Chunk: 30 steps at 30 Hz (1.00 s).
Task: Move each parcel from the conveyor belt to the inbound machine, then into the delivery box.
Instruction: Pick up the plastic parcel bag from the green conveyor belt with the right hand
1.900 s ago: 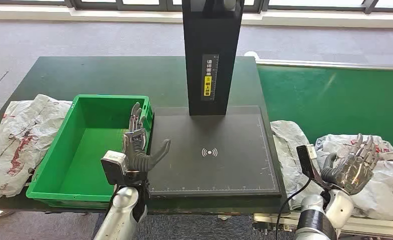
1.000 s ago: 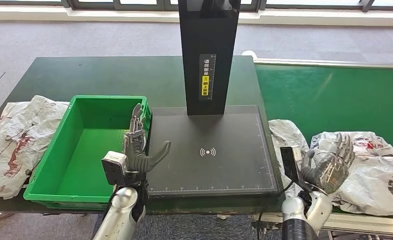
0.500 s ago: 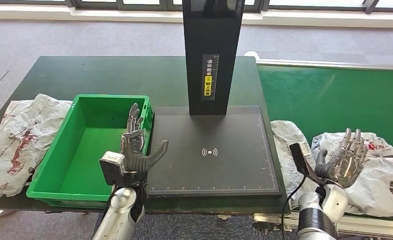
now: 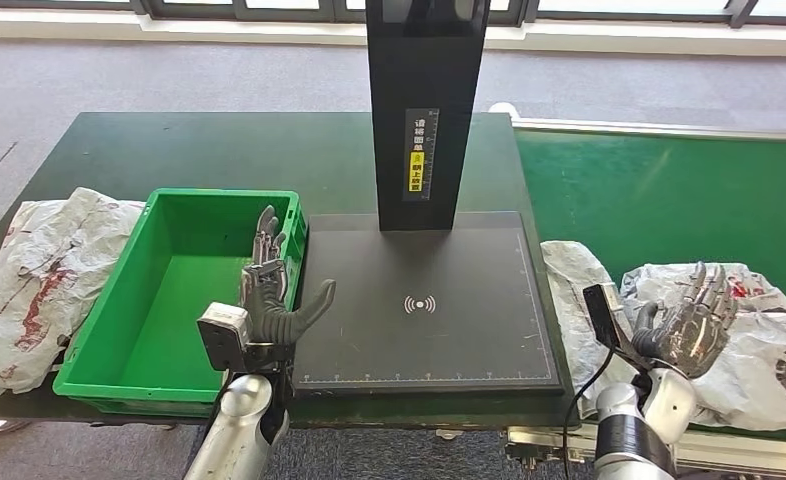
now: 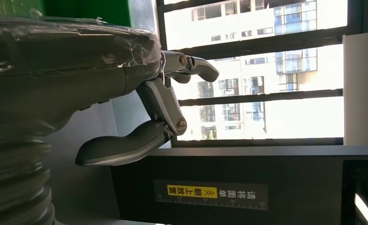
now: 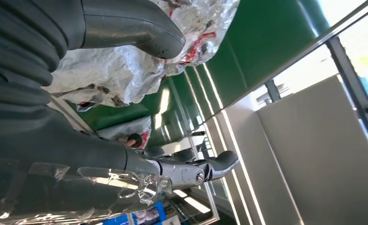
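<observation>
Hovering over the conveyor belt (image 4: 669,190), our right hand (image 4: 694,322) has drifted slightly back right versus a second ago, fingers spread, holding nothing, just above the crumpled parcel (image 4: 759,345). Left hand (image 4: 274,300) unchanged, open and empty at the green delivery box (image 4: 119,310) rim beside the inbound machine (image 4: 424,300). We judge the grasp not yet made; the parcel remains on the belt.

The delivery box (image 4: 159,290) lies left of the left hand's fingers (image 4: 267,245), the inbound machine (image 4: 424,300) right. A parcel (image 4: 759,345) lies under the right hand's fingers (image 4: 709,290) on the conveyor belt (image 4: 659,190).
</observation>
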### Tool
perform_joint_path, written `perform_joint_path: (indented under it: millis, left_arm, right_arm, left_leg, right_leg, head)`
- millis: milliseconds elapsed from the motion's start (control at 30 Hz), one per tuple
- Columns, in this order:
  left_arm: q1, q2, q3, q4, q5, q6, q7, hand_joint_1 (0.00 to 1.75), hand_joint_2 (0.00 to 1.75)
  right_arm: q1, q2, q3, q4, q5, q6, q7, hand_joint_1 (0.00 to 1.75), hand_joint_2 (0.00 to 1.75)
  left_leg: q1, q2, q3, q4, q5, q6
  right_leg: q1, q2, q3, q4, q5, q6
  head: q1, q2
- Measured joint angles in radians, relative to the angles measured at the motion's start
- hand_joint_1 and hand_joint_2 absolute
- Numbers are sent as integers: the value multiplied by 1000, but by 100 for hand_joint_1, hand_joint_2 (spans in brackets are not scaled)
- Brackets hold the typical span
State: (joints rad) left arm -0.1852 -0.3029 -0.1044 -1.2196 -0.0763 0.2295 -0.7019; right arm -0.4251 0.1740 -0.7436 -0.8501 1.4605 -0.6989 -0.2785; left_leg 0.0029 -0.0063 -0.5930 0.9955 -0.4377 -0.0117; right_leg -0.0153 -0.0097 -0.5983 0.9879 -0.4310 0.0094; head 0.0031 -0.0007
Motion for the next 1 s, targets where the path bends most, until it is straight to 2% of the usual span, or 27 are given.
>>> perform_joint_path:
  millis: [133, 367, 767, 1000]
  left_arm:
    - [0, 0, 0, 0, 2, 1, 0, 0, 175]
    - [0, 0, 0, 0, 3, 9, 0, 0, 175]
    - [1, 0, 0, -2, 4, 24, 0, 0, 175]
    - [6, 0, 0, -12, 5, 31, 0, 0, 175]
  right_arm:
    - [1, -21, -22, 11, 32, 0, 115, 0, 175]
    - [3, -65, -34, 68, 58, 0, 215, 0, 175]
    - [1, -94, -44, 136, 62, 0, 250, 0, 175]
    - [-17, -114, -48, 209, -26, 0, 187, 0, 175]
  left_leg:
    - [0, 0, 0, 0, 0, 0]
    - [0, 1, 0, 0, 0, 0]
    - [0, 1, 0, 0, 0, 0]
    - [0, 1, 0, 0, 0, 0]
  right_leg:
    - [0, 0, 0, 0, 0, 0]
    - [0, 1, 0, 0, 0, 0]
    - [0, 1, 0, 0, 0, 0]
    - [0, 1, 0, 0, 0, 0]
  head:
    - [0, 0]
    - [0, 0]
    - [0, 0]
    - [0, 0]
